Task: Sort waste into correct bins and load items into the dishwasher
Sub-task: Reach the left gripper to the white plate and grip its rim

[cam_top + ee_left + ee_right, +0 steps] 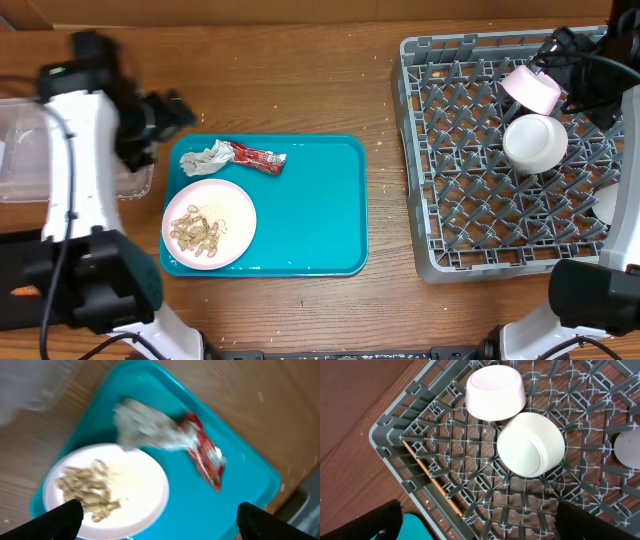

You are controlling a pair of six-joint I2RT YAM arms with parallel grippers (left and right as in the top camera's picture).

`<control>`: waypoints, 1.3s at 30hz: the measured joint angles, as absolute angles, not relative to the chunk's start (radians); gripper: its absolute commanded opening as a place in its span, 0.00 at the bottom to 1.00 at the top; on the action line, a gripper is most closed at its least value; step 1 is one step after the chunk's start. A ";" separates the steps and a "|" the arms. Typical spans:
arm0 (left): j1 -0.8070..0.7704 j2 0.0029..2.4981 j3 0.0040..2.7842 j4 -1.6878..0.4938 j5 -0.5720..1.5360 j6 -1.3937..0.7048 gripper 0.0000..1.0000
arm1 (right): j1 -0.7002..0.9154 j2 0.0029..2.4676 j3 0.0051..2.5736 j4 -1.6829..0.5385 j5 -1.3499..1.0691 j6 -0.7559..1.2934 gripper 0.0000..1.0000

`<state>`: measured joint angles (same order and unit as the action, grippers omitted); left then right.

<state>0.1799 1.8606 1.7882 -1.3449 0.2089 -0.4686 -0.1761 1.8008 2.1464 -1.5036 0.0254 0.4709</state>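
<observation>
A teal tray holds a pink plate with food scraps, a crumpled tissue and a red wrapper. My left gripper is open and empty, just off the tray's left end. In the left wrist view its fingers straddle the plate, with the tissue and wrapper beyond. The grey dish rack holds a pink bowl and a white cup. My right gripper is open and empty, high above the rack.
A clear plastic bin stands at the left edge, partly behind my left arm. Another white item lies in the rack's right part, mostly hidden in the overhead view. Bare wooden table lies between tray and rack.
</observation>
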 measured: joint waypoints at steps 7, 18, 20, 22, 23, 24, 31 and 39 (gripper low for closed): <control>-0.112 1.861 1.761 -1.339 0.115 -0.446 0.99 | -0.176 1.801 2.146 -1.503 0.025 0.471 1.00; -0.274 1.858 1.430 -1.164 0.062 -0.495 0.77 | -0.176 1.801 2.146 -1.503 0.025 0.471 1.00; -0.275 1.858 1.383 -1.127 0.059 -0.500 0.68 | -0.176 1.801 2.146 -1.503 0.025 0.471 1.00; -0.275 1.858 1.345 -1.095 0.057 -0.505 0.66 | -0.176 1.801 2.146 -1.503 0.025 0.471 1.00; -0.275 1.858 1.329 -1.081 0.054 -0.507 0.64 | -0.176 1.801 2.146 -1.503 0.025 0.471 1.00; -0.275 1.858 1.314 -1.067 0.054 -0.509 0.64 | -0.176 1.801 2.146 -1.504 0.025 0.471 1.00; -0.275 1.858 1.228 -0.995 0.038 -0.515 0.63 | -0.176 1.801 2.146 -1.503 0.025 0.470 1.00; -0.275 1.858 1.184 -0.964 -0.035 -0.517 0.59 | -0.176 1.801 2.146 -1.503 0.025 0.471 1.00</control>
